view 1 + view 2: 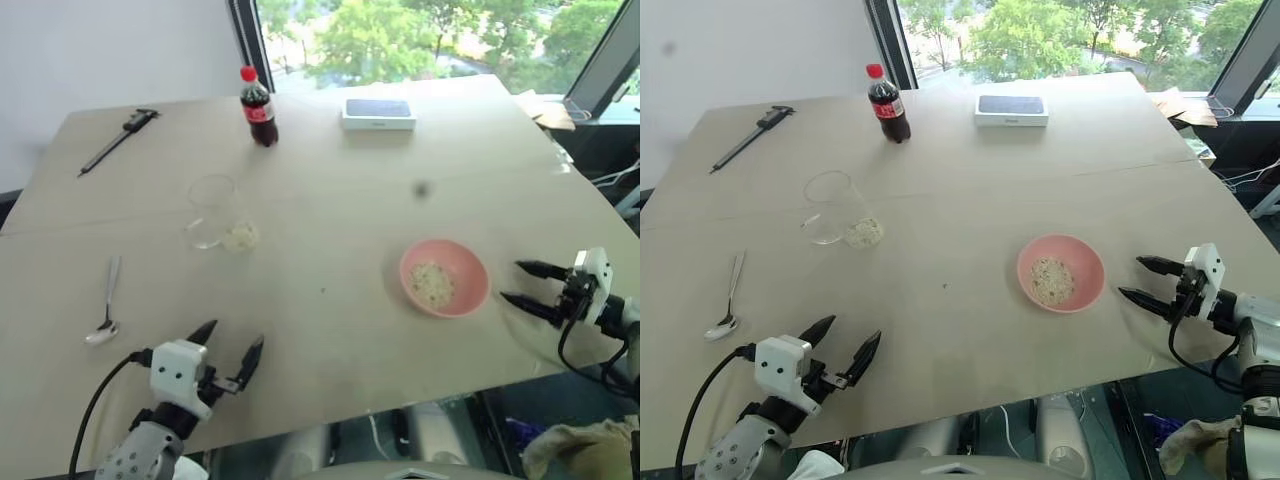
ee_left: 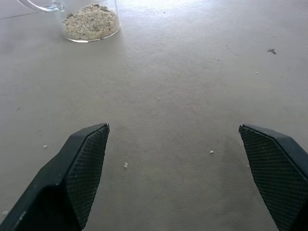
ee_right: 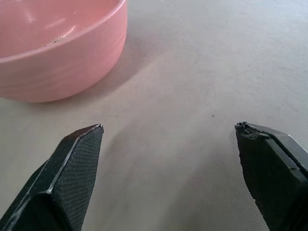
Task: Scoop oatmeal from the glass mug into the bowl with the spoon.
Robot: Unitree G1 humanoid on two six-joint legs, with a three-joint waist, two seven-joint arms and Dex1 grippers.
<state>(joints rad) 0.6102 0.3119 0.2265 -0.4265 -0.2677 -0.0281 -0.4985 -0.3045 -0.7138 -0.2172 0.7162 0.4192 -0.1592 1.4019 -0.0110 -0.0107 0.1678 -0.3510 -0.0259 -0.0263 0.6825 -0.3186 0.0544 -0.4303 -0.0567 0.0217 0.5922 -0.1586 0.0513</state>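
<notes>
Glass mug (image 1: 214,211) stood upright, oatmeal (image 1: 240,237) at its base; pink bowl (image 1: 444,277) held some. Left wrist view showed stray crumbs. Left gripper (image 1: 232,351), right gripper (image 1: 522,284) spread, empty.

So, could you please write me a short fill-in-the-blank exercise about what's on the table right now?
1. The glass mug stands ____ with oatmeal at its bottom end.
2. The spoon lies on the table, held by ____ gripper.
3. The pink bowl already holds some ____.
4. Both the left gripper and the right gripper have their jaws ____.

Missing words: upright; neither; oatmeal; open
</notes>
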